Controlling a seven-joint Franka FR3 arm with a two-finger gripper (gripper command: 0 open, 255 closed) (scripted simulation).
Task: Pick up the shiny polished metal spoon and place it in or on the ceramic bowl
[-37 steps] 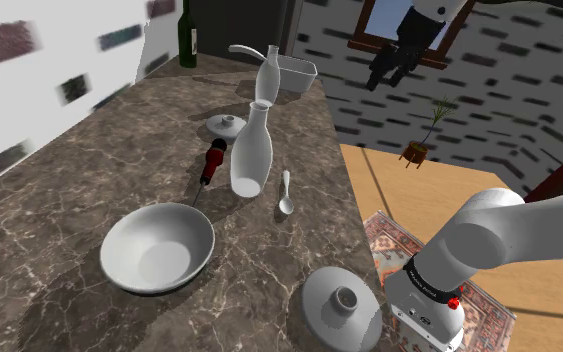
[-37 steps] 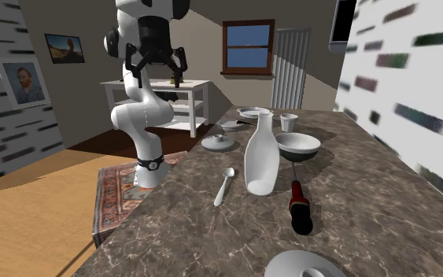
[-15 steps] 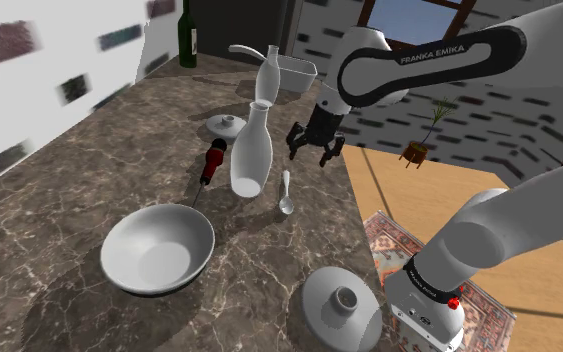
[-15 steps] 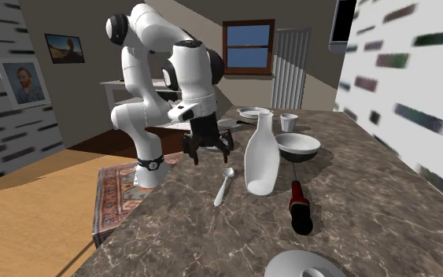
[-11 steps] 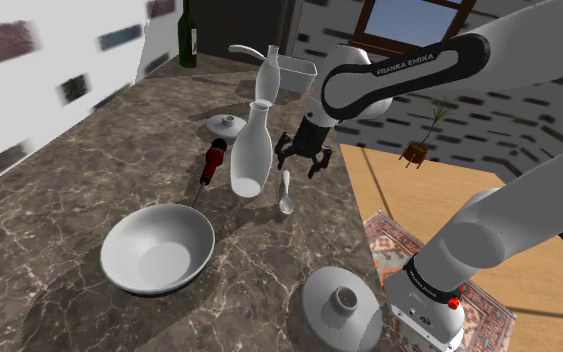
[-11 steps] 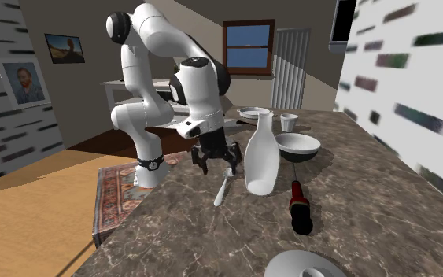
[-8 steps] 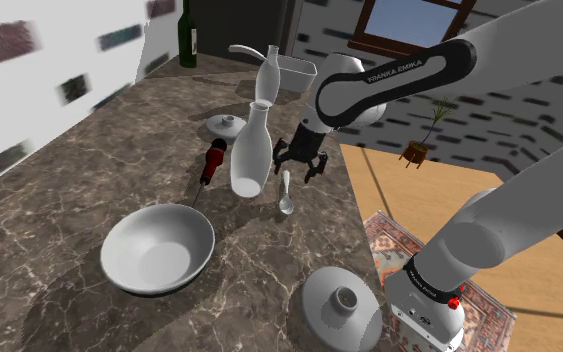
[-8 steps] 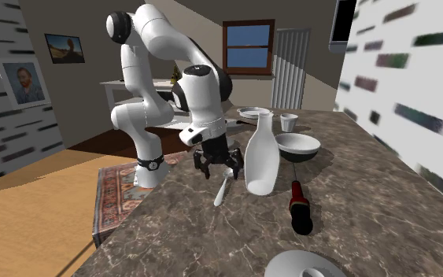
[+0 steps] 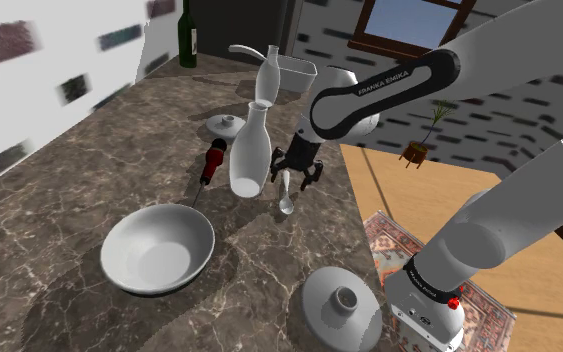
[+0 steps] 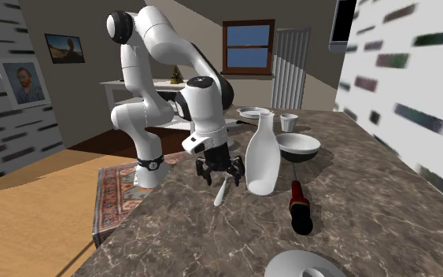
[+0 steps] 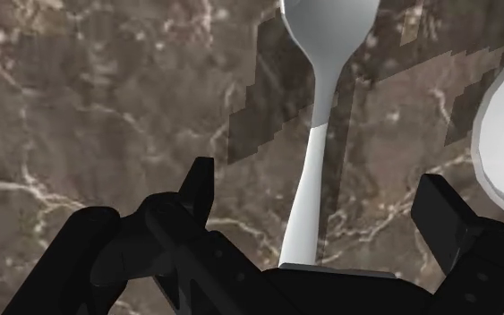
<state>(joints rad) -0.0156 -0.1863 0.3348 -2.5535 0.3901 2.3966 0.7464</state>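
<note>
Spoon (image 11: 317, 152) between parted fingers (image 11: 200, 190), clear of both

Brown marbled counter (image 9: 89, 180). Tall white carafe (image 9: 251, 150) upright mid-counter, with a red-and-black tool (image 9: 211, 163) lying just beside it. Small knobbed lid (image 9: 227, 124) behind the carafe; larger lid (image 9: 341, 305) near the front edge. Second white carafe (image 9: 267, 75), clear tub (image 9: 297, 70) and green bottle (image 9: 187, 35) at the far end. Patterned rug (image 9: 384, 235) on the floor.
</note>
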